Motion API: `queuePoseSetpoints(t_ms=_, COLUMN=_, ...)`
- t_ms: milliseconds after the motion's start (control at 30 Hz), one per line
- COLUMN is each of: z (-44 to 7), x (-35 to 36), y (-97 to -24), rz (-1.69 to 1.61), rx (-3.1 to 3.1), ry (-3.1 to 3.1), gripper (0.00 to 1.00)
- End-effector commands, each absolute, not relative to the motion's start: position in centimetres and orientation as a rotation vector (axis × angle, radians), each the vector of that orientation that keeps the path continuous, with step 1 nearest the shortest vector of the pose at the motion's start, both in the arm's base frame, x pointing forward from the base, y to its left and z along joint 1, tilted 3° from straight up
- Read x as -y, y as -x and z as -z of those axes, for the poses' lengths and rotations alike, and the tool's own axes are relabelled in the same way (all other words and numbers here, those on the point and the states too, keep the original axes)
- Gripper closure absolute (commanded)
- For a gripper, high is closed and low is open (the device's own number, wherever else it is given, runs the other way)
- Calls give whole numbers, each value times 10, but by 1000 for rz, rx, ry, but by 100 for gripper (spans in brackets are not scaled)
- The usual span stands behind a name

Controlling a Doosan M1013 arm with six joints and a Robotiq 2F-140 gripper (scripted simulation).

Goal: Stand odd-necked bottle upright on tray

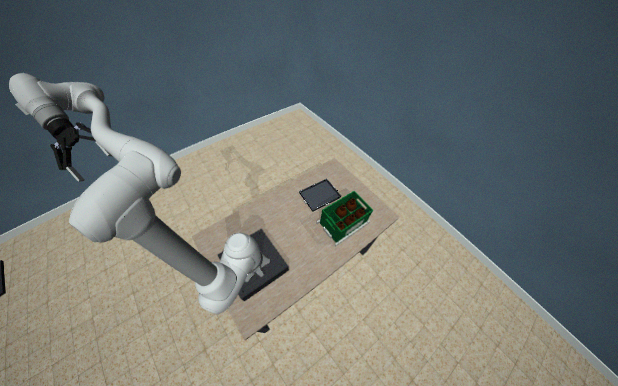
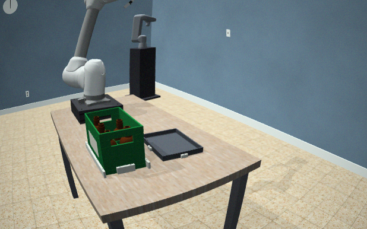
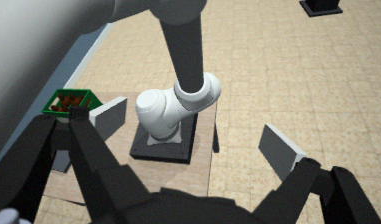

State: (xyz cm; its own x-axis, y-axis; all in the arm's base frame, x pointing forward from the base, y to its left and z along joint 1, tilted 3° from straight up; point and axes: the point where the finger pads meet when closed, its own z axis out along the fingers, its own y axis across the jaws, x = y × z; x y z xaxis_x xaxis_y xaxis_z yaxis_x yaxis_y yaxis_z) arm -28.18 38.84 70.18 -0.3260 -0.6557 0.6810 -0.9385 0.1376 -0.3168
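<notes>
gripper [image 1: 94, 162] [image 3: 194, 123]: fingers wide apart, nothing between them, raised well away from the crate
bottles [image 1: 351, 204] [image 2: 119, 124] [image 3: 71, 101]: five, brown, inside the green crate [image 1: 330, 228] [image 2: 122, 157] [image 3: 90, 96]
tray [image 1: 314, 207] [image 2: 182, 153]: dark, flat on the table [image 1: 311, 260] [image 2: 164, 190] [image 3: 166, 180], beside the crate

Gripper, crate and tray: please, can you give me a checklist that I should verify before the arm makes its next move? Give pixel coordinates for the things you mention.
1. Gripper [image 1: 94, 166] [image 2: 128, 3] [image 3: 194, 123] open, nothing between the fingers: ok.
2. Crate [image 1: 329, 230] [image 2: 122, 157] [image 3: 92, 100] level on the table [image 1: 296, 260] [image 2: 146, 184] [image 3: 166, 180]: ok.
3. All five bottles [image 1: 351, 204] [image 2: 119, 124] [image 3: 71, 102] inside the crate: ok.
4. Tray [image 1: 320, 194] [image 2: 173, 143] [image 3: 61, 162] flat, free of bottles: ok.
5. Odd-necked bottle identified: cannot tell; the necks look too small to compare.
6. Gripper positioned above the crate: not ok, it is well away.
</notes>
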Motion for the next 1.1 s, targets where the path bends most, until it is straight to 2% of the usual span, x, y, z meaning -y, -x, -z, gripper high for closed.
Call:
queuePoseSetpoints(t_ms=0, z=-702, x=-388, y=282, rz=-1019, rx=2043, ry=-1533, gripper=0)
queuePoseSetpoints(t_ms=700, z=-701, x=-390, y=280, rz=-1016, rx=2050, ry=-1525, gripper=0)
queuePoseSetpoints(t_ms=1067, z=-676, x=-429, y=246, rz=-952, rx=2183, ry=-1331, gripper=0)
